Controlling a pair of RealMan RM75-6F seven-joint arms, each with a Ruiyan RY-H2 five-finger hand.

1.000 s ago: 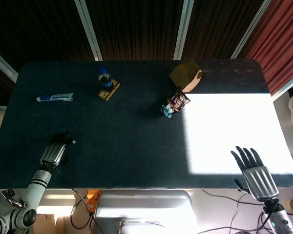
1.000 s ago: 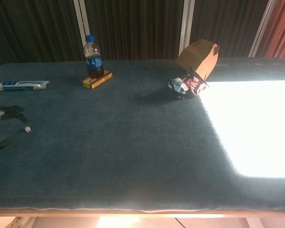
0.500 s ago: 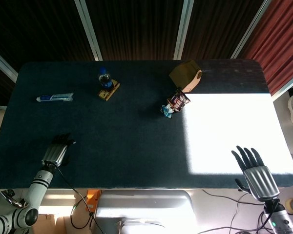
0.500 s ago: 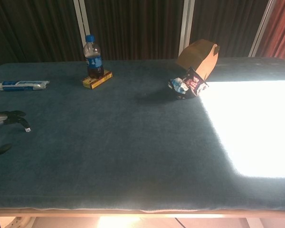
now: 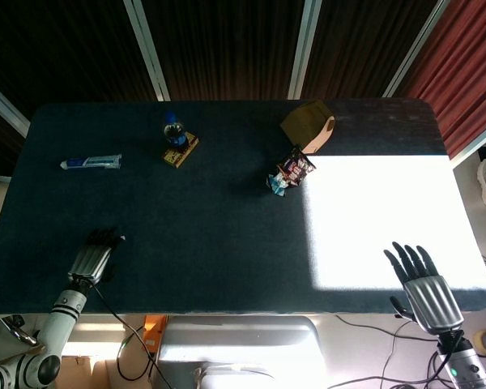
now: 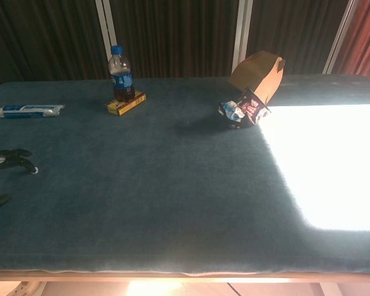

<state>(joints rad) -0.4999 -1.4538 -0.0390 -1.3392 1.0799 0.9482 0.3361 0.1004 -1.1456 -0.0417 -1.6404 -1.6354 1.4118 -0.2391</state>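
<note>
A dark blue cloth-covered table [image 5: 227, 219] stands before dark curtains, part sunlit. Well in front of the blue-and-white toothpaste tube [image 5: 91, 163], the left hand [image 5: 92, 255] touches a tiny white cube [image 6: 33, 170] with its fingertips; whether it pinches it I cannot tell. The right hand [image 5: 421, 284], far off to the right, has fingers spread, holding nothing.

Left hand [image 5: 92, 258] nearer table edge
</note>
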